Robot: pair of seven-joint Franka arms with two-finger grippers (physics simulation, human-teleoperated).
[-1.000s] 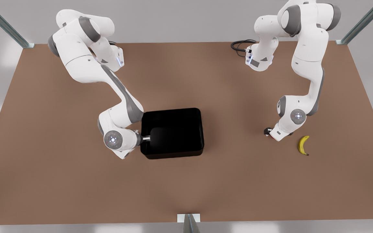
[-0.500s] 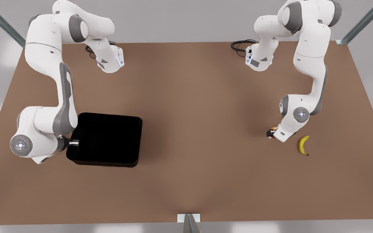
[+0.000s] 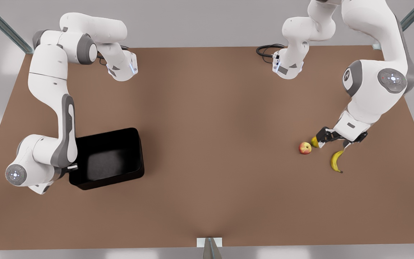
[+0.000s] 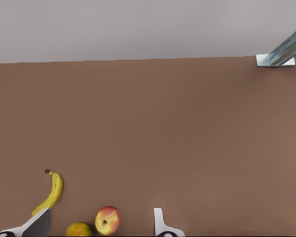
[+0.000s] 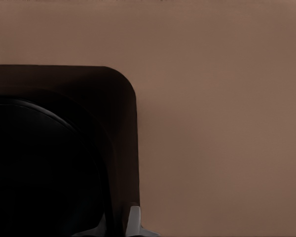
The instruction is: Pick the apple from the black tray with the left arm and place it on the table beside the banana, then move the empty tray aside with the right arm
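Since the earlier frames the black tray (image 3: 108, 156) has been dragged from the table's middle toward the front view's left and now sits tilted, while the left gripper (image 3: 331, 138) has lifted clear of the apple (image 3: 304, 148). The apple rests on the table (image 3: 210, 108), free of the tray, near the banana (image 3: 336, 161), with a dull yellow-orange round fruit (image 3: 314, 141) just beside it. The left gripper hovers over the fruit with its fingers spread and nothing between them. The right gripper (image 3: 73, 167) is clamped on the tray's wall, one fingertip (image 5: 133, 219) visible outside the wall. Risk: the tray, down at table level, is held by a single-wall pinch, and its glossy, smooth surface could slip or swing; the round apple could roll on the flat matte tabletop if brushed. The tray is rectangular, low-walled, round-cornered; the banana is curved and dark-tipped.
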